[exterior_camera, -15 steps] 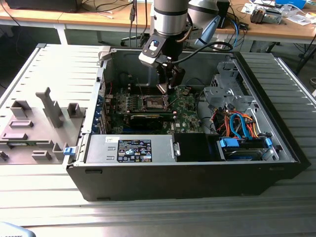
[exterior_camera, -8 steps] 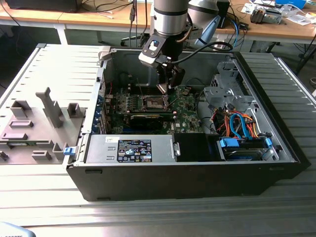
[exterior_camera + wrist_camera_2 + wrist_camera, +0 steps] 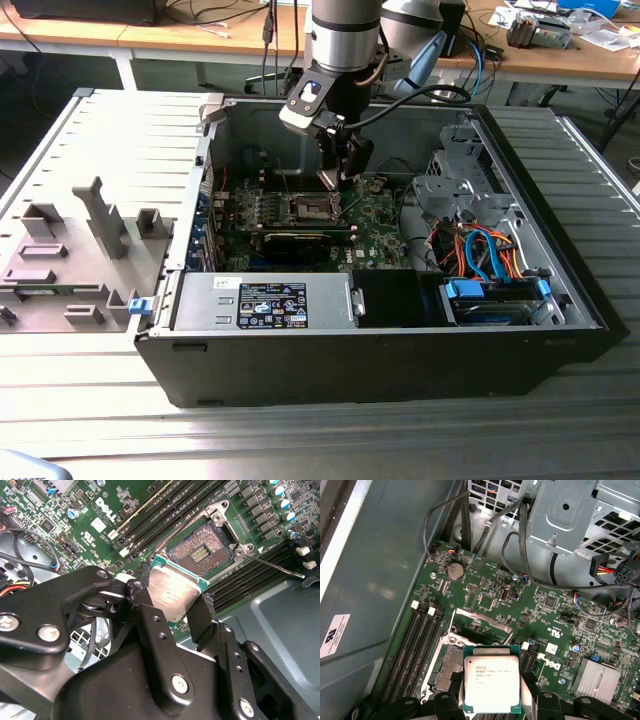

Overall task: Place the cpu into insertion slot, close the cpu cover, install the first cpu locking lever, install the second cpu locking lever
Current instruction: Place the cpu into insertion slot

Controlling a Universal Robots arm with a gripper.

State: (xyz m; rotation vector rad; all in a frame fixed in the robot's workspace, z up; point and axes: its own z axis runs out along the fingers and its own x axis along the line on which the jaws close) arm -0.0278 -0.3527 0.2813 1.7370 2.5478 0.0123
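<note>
Over the motherboard (image 3: 560, 630), gripper (image 3: 340, 172) clamped on the cpu (image 3: 491, 682), unseated; insertion slot (image 3: 200, 550) bare at gripper's 7 o'clock, exterior view. Judged: cpu cover (image 3: 485, 621) raised, locking lever (image 3: 277, 566) loose, all four steps left.

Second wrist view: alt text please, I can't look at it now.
The gripper holds the cpu by two opposite edges, near the empty insertion slot on the green board. Black memory slots run beside it.
</note>
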